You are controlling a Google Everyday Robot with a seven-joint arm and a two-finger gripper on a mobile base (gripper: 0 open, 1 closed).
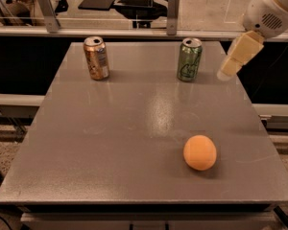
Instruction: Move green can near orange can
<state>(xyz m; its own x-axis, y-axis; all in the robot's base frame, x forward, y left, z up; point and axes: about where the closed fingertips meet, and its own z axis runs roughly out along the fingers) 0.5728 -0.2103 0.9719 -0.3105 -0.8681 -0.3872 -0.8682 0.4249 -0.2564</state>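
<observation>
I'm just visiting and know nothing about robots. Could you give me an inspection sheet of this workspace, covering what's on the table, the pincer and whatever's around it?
Surface: grey table, flat, with a faint shine near the middle.
Job's things: green can upright at the back, right of centre; orange can upright at the back left. The two stand well apart.
Clutter: one orange ball in the front right area, touching neither can.
Grippers: pincer hangs in the air over the table's right edge, just right of the green can, touching nothing and holding nothing.
Cables: nothing seen on the table.
Surroundings: a metal rail with upright posts runs behind the table; dark furniture lies beyond it.
</observation>
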